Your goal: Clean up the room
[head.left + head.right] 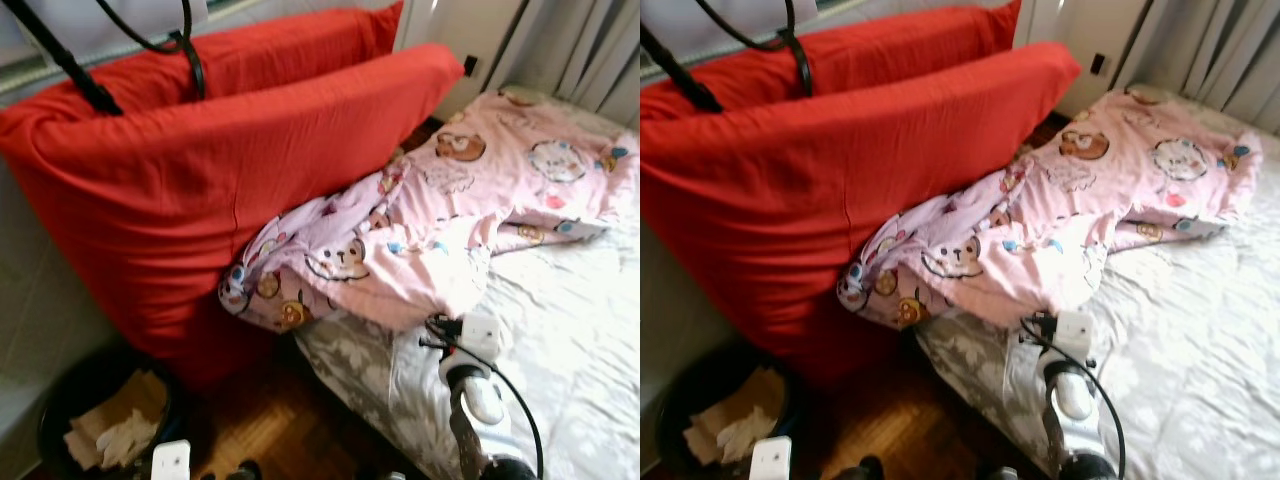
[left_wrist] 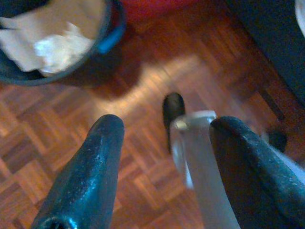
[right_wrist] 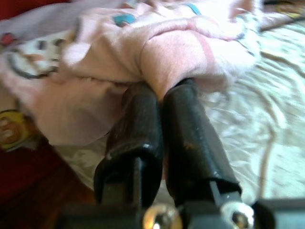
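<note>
A pink blanket (image 1: pixel 450 220) with cartoon bear prints lies crumpled across the bed, its near edge hanging over the bed's corner. My right gripper (image 3: pixel 164 88) is shut on a fold of that blanket (image 3: pixel 157 52) at its near edge, and the right arm (image 1: pixel 478 395) reaches up to it from the bottom right. My left gripper (image 2: pixel 167 125) hangs low over the wooden floor, its two black fingers (image 2: pixel 95 162) spread wide with nothing between them.
Two big red cushions (image 1: pixel 200 170) lean against the wall left of the bed. A pale grey sheet (image 1: pixel 580 330) covers the mattress. A dark bin (image 1: pixel 50 420) holding crumpled paper stands on the parquet floor (image 1: pixel 270 420). Black cables (image 1: pixel 190 50) hang at top left.
</note>
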You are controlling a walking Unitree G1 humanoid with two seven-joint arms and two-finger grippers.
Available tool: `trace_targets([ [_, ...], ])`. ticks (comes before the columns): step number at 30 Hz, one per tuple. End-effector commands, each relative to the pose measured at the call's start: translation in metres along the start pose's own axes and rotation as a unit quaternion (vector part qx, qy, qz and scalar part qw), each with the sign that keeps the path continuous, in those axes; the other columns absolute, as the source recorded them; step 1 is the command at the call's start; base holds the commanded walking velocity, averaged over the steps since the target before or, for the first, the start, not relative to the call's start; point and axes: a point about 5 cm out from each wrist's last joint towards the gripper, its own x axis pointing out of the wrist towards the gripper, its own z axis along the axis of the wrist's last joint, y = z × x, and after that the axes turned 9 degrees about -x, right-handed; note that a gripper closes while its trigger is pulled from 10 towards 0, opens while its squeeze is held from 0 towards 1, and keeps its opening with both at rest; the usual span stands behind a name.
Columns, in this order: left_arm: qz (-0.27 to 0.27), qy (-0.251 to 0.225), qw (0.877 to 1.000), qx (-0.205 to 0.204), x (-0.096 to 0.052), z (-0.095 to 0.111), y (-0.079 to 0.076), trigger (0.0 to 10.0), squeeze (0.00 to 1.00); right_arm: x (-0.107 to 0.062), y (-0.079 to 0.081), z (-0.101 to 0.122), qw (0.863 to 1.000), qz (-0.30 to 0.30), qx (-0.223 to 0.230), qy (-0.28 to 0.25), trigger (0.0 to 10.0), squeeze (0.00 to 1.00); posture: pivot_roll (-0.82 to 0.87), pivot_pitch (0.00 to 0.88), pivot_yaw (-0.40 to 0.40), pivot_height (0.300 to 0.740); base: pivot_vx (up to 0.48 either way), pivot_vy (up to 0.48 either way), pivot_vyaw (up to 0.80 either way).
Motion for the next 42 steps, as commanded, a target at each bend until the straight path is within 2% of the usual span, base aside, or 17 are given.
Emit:
trace_targets([
  [1, 0.005, 0.037, 0.999, -0.001, -0.007, -0.022, 0.003, 10.0, 0.0, -0.002, -0.002, -0.003, 1.0, -0.001, -0.003, 0.002, 10.0, 0.0, 0.01, 0.124, -0.036, 0.74, -0.371, 0.0, 0.0],
  [19, 0.003, 0.038, 0.999, 0.001, -0.008, -0.024, 0.002, 10.0, 0.0, -0.001, -0.001, 0.001, 1.0, 0.007, -0.008, -0.014, 10.0, 0.0, 0.01, 0.1, -0.042, 0.74, -0.36, 0.0, 0.0],
  [28, 0.002, 0.039, 0.999, 0.008, -0.008, -0.024, 0.003, 10.0, 0.0, -0.002, -0.006, 0.002, 1.0, -0.002, -0.011, -0.019, 10.0, 0.0, 0.01, 0.114, -0.043, 0.74, 0.0, 0.0, 0.0],
  [42, 0.003, 0.04, 0.999, 0.007, -0.008, -0.024, 0.002, 10.0, 0.0, -0.005, -0.014, -0.017, 0.998, -0.021, -0.004, 0.054, 10.0, 0.0, 0.01, 0.133, -0.052, 0.74, 0.0, 0.0, 0.0],
])
